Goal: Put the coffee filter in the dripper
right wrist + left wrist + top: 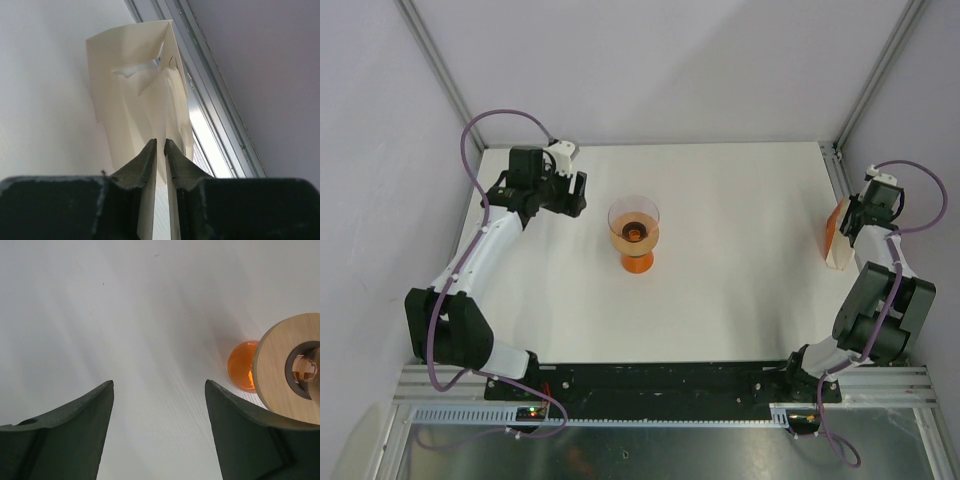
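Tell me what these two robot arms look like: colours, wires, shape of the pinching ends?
Both the left arm and the right arm are white tubes linked by chunky black joints. A purple cable loops along each one. The left tool and right tool each end in two dark, matte, wedge-shaped fingers. No lettering or sleeves show.

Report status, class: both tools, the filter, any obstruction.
Left tool open, empty, beside stand. Right tool shut on coffee filter, far right. Dripper mid-table, unfilled. Nothing between.
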`<move>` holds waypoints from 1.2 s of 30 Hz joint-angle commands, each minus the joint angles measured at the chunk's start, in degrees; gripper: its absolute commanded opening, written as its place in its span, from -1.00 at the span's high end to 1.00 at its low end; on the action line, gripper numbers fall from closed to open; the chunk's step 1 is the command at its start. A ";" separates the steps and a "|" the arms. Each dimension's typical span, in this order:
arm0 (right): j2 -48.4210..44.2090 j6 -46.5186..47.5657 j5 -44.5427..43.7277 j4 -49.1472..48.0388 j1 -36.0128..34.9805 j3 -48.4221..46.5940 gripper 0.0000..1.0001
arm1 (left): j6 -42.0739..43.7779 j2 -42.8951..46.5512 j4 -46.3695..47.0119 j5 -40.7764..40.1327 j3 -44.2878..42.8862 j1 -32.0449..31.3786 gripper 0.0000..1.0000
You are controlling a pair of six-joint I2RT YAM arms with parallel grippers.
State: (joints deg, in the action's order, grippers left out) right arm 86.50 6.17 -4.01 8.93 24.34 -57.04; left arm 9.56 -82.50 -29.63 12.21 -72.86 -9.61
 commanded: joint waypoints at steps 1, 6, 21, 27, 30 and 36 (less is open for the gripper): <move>1.73 0.59 -2.01 0.03 0.10 -3.59 0.68 | 1.29 0.15 1.86 0.88 -0.03 0.46 -0.56; 2.48 0.38 -2.83 0.42 -0.06 -4.20 0.68 | 1.28 0.23 1.85 1.12 -0.16 0.47 -0.56; -0.93 -2.38 -3.13 3.00 -1.14 -5.03 1.00 | 1.44 0.49 1.90 1.56 -0.03 0.47 -0.56; -7.20 -5.58 -3.51 6.32 -2.70 -5.03 1.00 | 1.42 1.31 1.88 1.83 0.01 0.47 -0.56; -9.66 -5.95 -4.08 8.04 -3.33 -5.02 1.00 | 1.53 1.85 1.89 2.11 0.00 0.47 -0.56; -14.62 -7.85 -4.05 10.22 -4.11 -5.04 1.00 | 1.75 2.97 1.86 2.60 0.04 0.41 -0.56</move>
State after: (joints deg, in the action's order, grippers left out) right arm 75.53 0.56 -6.94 17.02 20.73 -59.99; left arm 9.61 -82.48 -29.63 13.50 -72.84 -9.61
